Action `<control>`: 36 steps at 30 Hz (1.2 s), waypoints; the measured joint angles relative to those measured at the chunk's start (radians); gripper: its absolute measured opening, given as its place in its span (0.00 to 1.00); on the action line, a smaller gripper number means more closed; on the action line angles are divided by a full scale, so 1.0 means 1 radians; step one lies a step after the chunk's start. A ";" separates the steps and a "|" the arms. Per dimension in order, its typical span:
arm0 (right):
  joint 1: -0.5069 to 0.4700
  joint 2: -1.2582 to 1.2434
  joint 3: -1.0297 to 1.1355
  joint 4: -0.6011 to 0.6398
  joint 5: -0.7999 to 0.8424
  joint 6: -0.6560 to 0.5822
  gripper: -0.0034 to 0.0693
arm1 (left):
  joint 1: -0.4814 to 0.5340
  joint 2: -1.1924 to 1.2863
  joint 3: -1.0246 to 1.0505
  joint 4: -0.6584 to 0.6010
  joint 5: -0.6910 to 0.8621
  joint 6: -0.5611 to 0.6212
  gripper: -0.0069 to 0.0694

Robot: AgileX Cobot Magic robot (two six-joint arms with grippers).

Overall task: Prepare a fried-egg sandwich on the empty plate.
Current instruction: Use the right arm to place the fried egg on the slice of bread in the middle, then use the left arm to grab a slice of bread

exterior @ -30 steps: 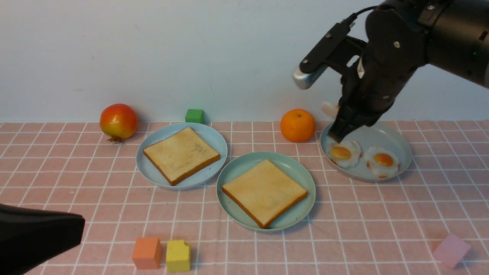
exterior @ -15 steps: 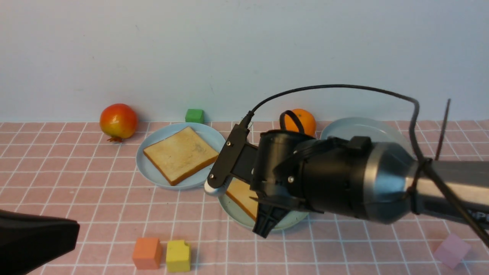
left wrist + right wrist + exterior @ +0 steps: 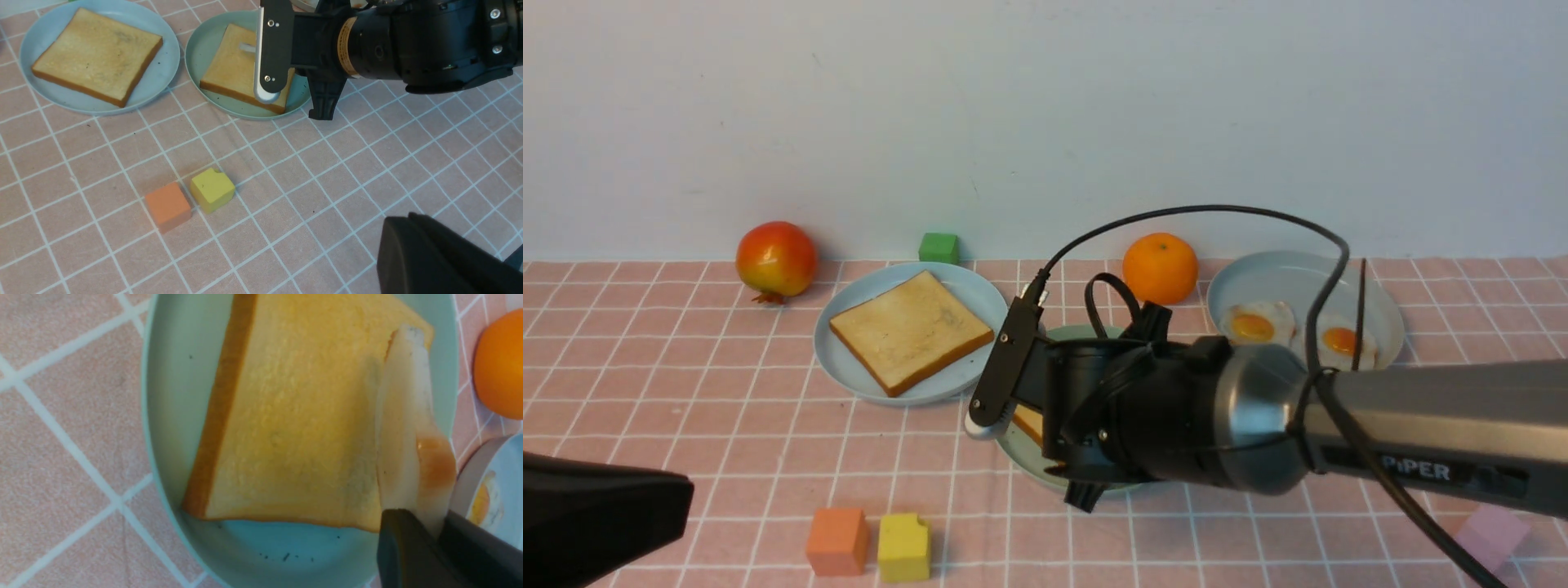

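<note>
The mint-green plate (image 3: 1021,447) holds one toast slice (image 3: 286,416), mostly hidden by my right arm in the front view. My right gripper (image 3: 425,522) is shut on a fried egg (image 3: 402,437), which hangs edge-on just over the toast's far side. In the front view the gripper (image 3: 1086,494) points down at the toast. The second toast slice (image 3: 908,331) lies on the pale blue plate (image 3: 980,302). Two more fried eggs (image 3: 1252,325) lie on the grey-blue plate (image 3: 1290,273). My left gripper (image 3: 678,498) is shut and empty, raised at the near left.
A red fruit (image 3: 776,259), a green cube (image 3: 938,247) and an orange (image 3: 1160,267) stand along the back wall. An orange cube (image 3: 837,541) and a yellow cube (image 3: 903,545) sit near the front, left of the mint-green plate. A pink cube (image 3: 1486,535) is at front right.
My right arm has swung from the grey-blue egg plate to over the mint-green plate and sunk much lower above the toast. The left arm has barely moved.
</note>
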 joint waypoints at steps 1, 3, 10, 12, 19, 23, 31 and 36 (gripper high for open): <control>0.000 0.002 0.000 -0.001 -0.003 0.001 0.16 | 0.000 0.000 0.000 0.000 0.000 0.000 0.11; 0.000 0.008 0.000 -0.013 -0.005 0.018 0.16 | 0.000 0.000 0.000 -0.001 0.000 0.000 0.11; 0.000 0.010 0.000 -0.037 -0.005 0.091 0.34 | 0.000 0.000 0.000 -0.001 0.000 0.000 0.11; 0.002 0.010 0.000 -0.032 -0.005 0.095 0.44 | 0.000 0.000 0.000 -0.001 0.002 0.000 0.11; 0.030 0.004 -0.020 0.099 0.083 0.101 0.84 | 0.000 0.000 0.000 -0.028 0.013 -0.029 0.11; 0.074 -0.036 -0.031 0.153 0.128 0.073 0.87 | 0.000 0.000 0.000 -0.053 0.016 -0.046 0.11; 0.208 -0.386 -0.038 0.256 0.387 0.053 0.56 | 0.000 0.084 -0.001 -0.017 0.036 -0.032 0.11; 0.216 -0.648 -0.016 0.440 0.425 0.090 0.25 | 0.016 0.256 -0.002 0.072 0.034 -0.029 0.11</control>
